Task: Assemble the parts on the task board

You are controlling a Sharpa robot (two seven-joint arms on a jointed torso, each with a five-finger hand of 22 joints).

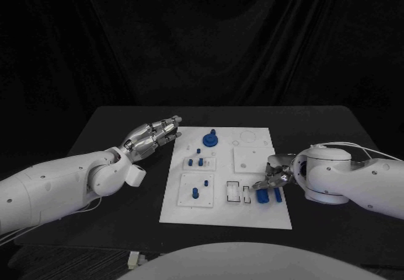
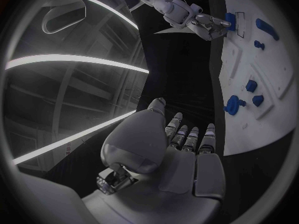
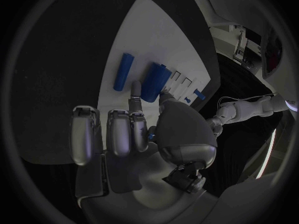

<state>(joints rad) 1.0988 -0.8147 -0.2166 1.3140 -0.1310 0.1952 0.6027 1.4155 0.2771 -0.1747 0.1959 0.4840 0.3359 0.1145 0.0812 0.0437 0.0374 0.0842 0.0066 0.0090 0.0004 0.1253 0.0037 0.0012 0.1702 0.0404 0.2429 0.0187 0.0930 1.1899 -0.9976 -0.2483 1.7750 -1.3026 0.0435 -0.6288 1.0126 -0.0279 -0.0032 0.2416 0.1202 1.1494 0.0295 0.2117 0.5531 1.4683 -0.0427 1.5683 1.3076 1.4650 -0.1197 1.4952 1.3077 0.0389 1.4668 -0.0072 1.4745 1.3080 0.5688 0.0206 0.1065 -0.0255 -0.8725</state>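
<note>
The white task board (image 1: 253,213) lies mid-table. A round blue part (image 1: 211,139) stands near its far edge, and small blue pegs (image 1: 197,162) stand in its left blocks. Two blue cylinders (image 1: 270,195) lie flat at its right edge. My right hand (image 1: 274,177) hovers over them; its thumb and one stretched finger reach the far end of the thick cylinder (image 3: 154,82), with the thin cylinder (image 3: 123,71) beside it. Whether it grips is unclear. My left hand (image 1: 153,137) floats beside the board's far left corner, fingers straight, holding nothing; its palm (image 2: 181,154) faces the board (image 2: 261,129).
Empty rectangular slots (image 1: 237,192) sit just left of the cylinders. A raised white square plate (image 1: 251,158) lies behind my right hand. Bare black table (image 1: 337,125) surrounds the board, and a dark curtain hangs behind it.
</note>
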